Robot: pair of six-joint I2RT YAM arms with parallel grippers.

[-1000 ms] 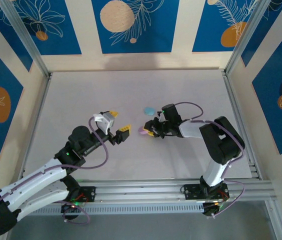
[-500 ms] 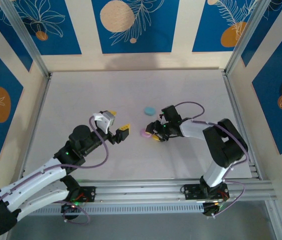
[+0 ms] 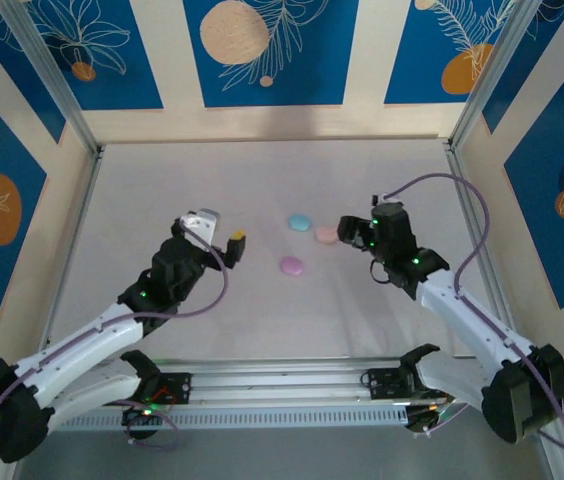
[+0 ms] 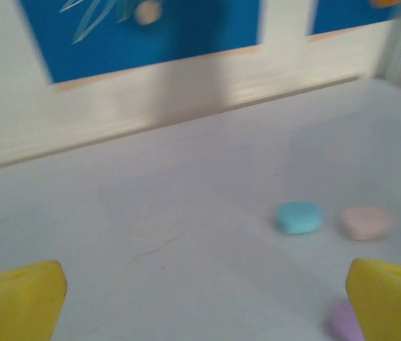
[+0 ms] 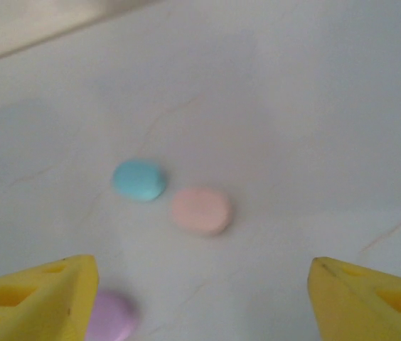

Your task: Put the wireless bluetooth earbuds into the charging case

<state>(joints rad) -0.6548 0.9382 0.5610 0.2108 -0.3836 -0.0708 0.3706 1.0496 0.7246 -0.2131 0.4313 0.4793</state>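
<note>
At the middle of the table (image 3: 162,180) three pebble-like cases lie flat with lids shut. The blue case (image 3: 299,221) has the peach case (image 3: 326,234) just beside it on its right, a narrow gap between them. The lilac case (image 3: 291,266) lies nearer the arm bases, apart from both. The buds are hidden — judged to sit inside the shut cases, though no lid seam is sharp enough to confirm seating. Left gripper (image 3: 220,230): jaws wide apart, empty, to the left of the lilac case. Right gripper (image 3: 350,232): jaws apart, empty, just beside the peach case on its right. Risks: the right gripper is the nearer hazard — a low sweep leftward would shove the peach case into the blue one. The shells look smooth and rounded, so a glancing finger would likely skid them, not hold them. A lid not fully latched could spring open on such a knock and spill a bud. Orientation: each case is an oval on its broad face, long axis roughly left to right across the table, the lilac one slightly skewed. Which end carries the hinge cannot be told.
</note>
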